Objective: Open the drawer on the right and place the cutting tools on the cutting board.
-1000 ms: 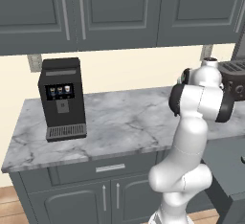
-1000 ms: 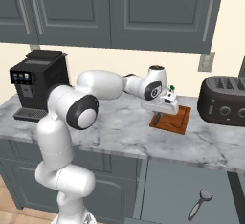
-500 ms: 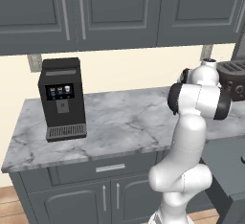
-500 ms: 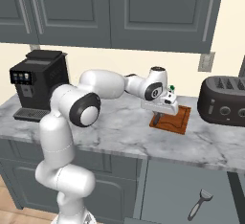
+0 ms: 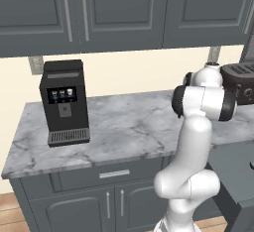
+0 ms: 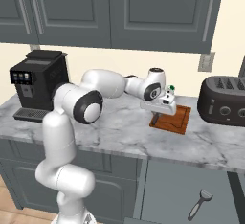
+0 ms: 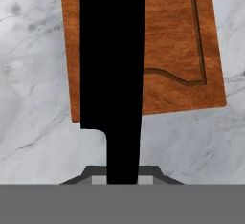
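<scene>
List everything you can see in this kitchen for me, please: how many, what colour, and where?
Coffee machine: one, black, left end of the marble counter.
Toaster: one, dark grey, right end of the counter.
Cutting board: one, reddish-brown wood, on the counter left of the toaster.
Knife: one, black, held over the board.
Small bottle: one, green and white, behind the board.
Peeler: one, pale grey, lying in the open drawer below the counter.
Upper cabinets: a row, slate grey, with silver handles.
Lower cabinet doors: slate grey, under the counter.
Wall sockets: grey, on the cream wall.
End effector: one, white, shut on the knife above the board.
</scene>
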{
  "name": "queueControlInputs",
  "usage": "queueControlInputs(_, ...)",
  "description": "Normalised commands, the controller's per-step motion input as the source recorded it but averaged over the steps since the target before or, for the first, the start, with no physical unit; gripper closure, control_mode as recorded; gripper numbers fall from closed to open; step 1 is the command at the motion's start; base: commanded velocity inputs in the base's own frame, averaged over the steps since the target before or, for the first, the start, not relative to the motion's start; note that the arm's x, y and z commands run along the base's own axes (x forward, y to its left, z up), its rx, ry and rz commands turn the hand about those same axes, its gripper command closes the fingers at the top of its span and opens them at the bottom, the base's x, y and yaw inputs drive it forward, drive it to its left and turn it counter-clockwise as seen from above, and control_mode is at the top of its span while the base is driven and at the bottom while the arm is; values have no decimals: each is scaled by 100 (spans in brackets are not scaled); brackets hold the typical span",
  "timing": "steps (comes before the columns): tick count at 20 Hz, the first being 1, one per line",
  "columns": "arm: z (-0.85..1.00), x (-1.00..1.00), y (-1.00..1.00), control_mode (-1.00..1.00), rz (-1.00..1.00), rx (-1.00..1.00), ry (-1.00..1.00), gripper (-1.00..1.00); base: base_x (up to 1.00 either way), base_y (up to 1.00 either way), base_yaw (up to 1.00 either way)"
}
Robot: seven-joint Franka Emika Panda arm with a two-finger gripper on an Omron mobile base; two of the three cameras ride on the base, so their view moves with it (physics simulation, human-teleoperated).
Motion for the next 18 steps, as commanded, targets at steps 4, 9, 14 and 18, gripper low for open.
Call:
queueControlInputs(4,-17,15,0,-100,0,0,0,100,0,0,0)
queueControlInputs(9,-14,16,0,-100,0,0,0,100,0,0,0)
queueControlInputs(14,-11,15,0,-100,0,0,0,100,0,0,0)
queueControlInputs(18,-4,21,0,-100,0,0,0,100,0,0,0)
